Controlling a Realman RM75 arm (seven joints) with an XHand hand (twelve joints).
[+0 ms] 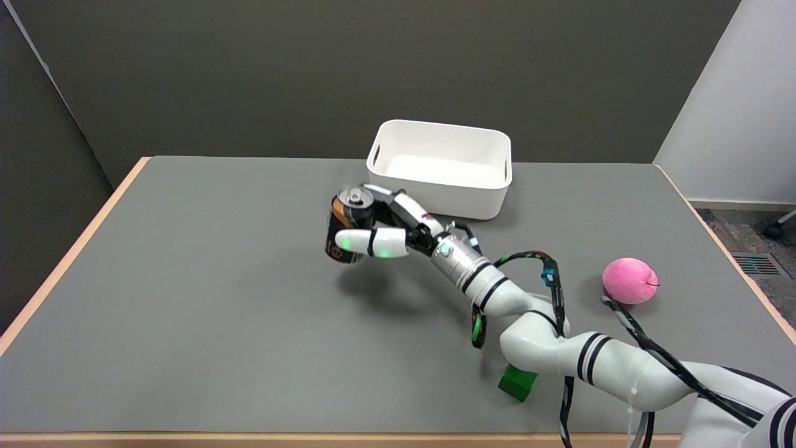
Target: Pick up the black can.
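The right hand (380, 233) is gripping the black can (346, 231), its fingers (357, 240) wrapping around the can's side. The can is hanging tilted in the air above the middle of the tabletop (199, 298), its shadow lying on the grey surface below it. A white bin (439, 169) is sitting by the far edge, just behind the hand. A pink fruit (629, 280) is resting near the right edge, well apart from the can

A white rectangular plastic bin (439, 199) stands at the far side of the grey table (205, 298). A pink peach-shaped soft toy (629, 280) lies near the right edge. A small green block (517, 381) sits near the front edge
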